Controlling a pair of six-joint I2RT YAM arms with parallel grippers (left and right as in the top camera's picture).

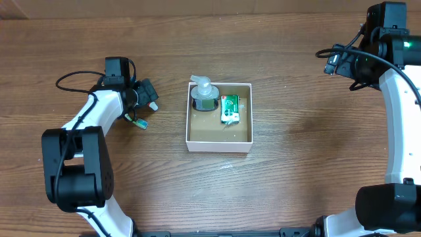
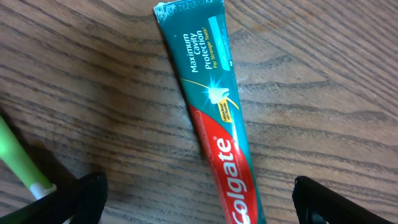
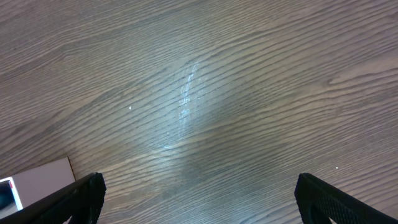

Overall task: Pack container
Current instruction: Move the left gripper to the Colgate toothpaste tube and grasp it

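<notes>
Container: between the two arms, well apart from both grippers; pump bottle and green packet already inside.
Left gripper: fingers apart, toothpaste tube lying between them, ungrasped.
Toothbrush: just beside one finger, unpacked.
Right gripper: fingers apart over table, holding nothing.
Progress: seemingly about halfway.

A brown wood-grain table shows a faint sheen in places.
</notes>
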